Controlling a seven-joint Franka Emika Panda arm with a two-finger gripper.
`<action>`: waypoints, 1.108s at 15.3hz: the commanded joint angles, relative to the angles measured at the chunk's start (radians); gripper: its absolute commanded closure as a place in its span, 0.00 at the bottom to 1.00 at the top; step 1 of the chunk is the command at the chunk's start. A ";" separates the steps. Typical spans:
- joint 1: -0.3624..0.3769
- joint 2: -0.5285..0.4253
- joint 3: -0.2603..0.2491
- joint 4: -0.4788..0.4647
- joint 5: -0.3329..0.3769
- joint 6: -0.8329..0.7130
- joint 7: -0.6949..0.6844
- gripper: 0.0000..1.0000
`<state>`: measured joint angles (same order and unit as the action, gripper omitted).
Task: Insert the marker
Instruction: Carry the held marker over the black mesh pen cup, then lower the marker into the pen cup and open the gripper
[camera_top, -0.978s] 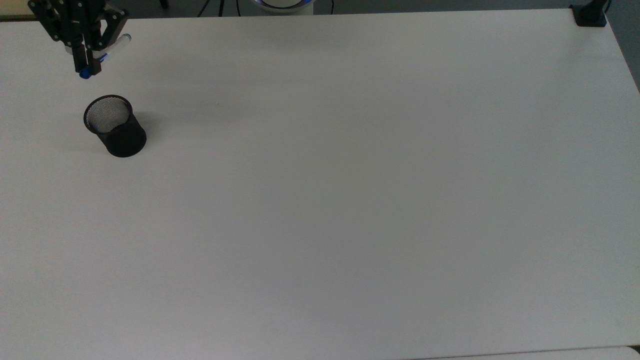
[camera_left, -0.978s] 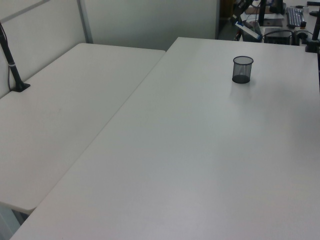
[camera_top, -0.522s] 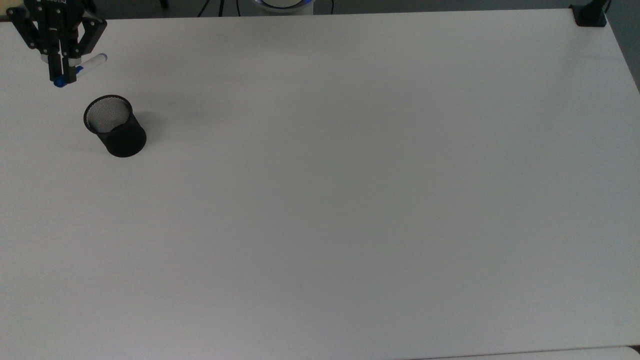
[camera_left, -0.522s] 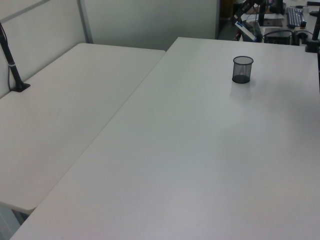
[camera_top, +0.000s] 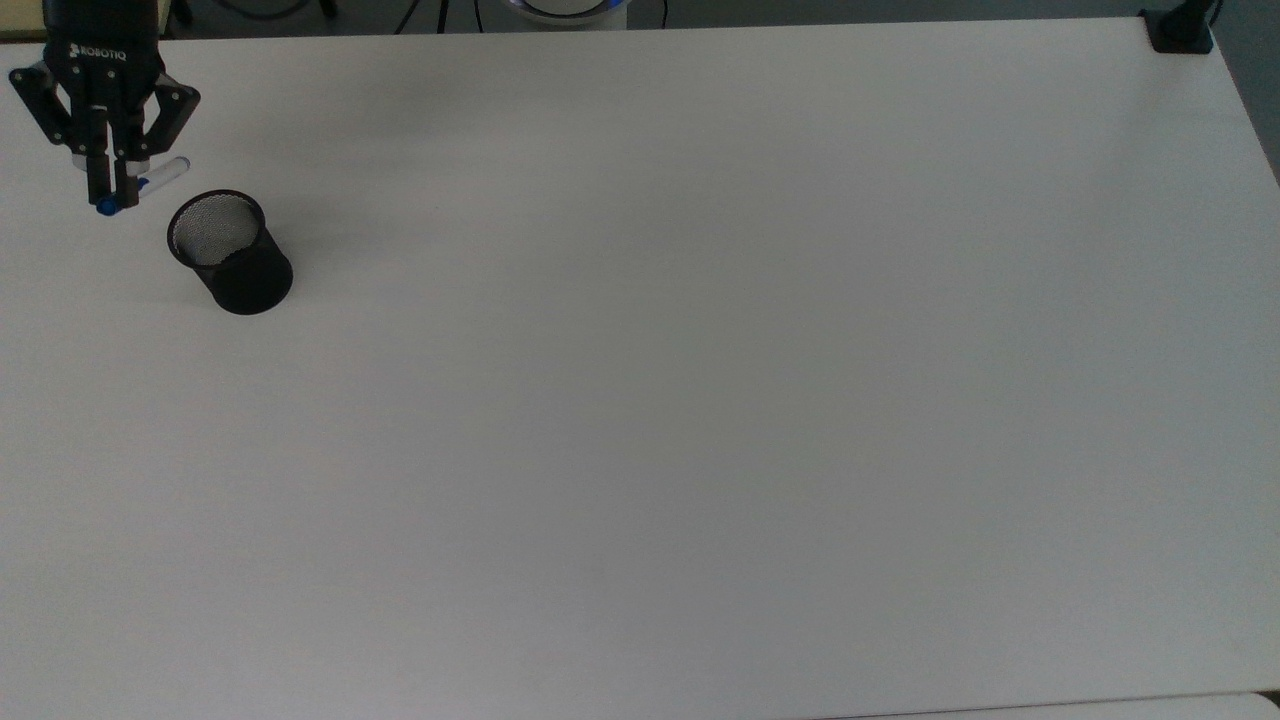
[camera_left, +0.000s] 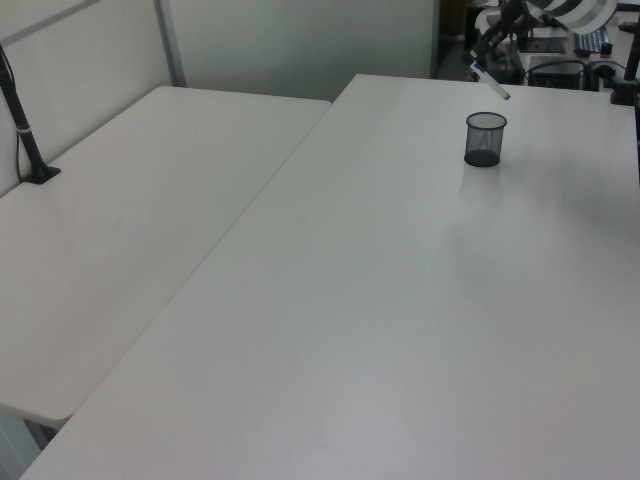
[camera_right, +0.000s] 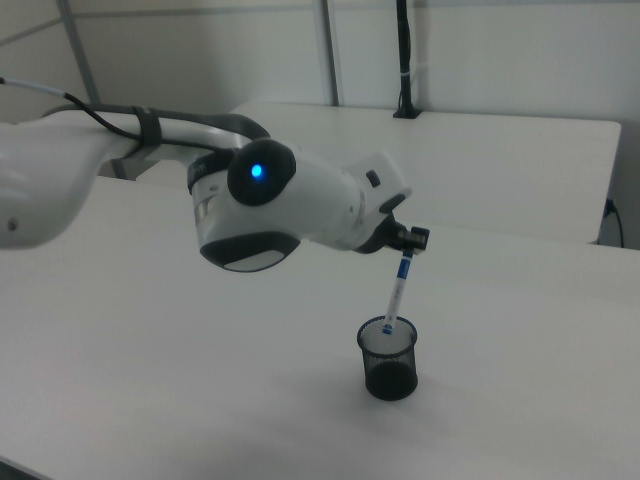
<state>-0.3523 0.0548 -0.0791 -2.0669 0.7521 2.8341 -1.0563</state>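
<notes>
One marker (camera_top: 160, 176), slim and white with blue ends, sits pinched between the closed fingers of the gripper (camera_top: 110, 192), tilted above and just beside the rim of the black mesh cup (camera_top: 230, 253); in the right view its lower tip hangs close over the cup's mouth. It looks light and stiff, with a smooth barrel that could slip or swivel, so a firm hold on the upper barrel seems wisest. Beneath it lies a bare white table (camera_top: 700, 400), flat and matte. Another white table (camera_left: 120, 200) adjoins it, with plain partition walls behind.
</notes>
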 joint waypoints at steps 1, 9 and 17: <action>0.028 0.039 0.016 -0.009 0.124 0.071 -0.103 0.97; 0.073 0.100 0.024 -0.007 0.147 0.160 -0.106 0.97; 0.064 0.096 0.024 -0.028 0.151 0.157 -0.134 0.97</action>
<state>-0.2945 0.1627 -0.0539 -2.0696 0.8639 2.9683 -1.1434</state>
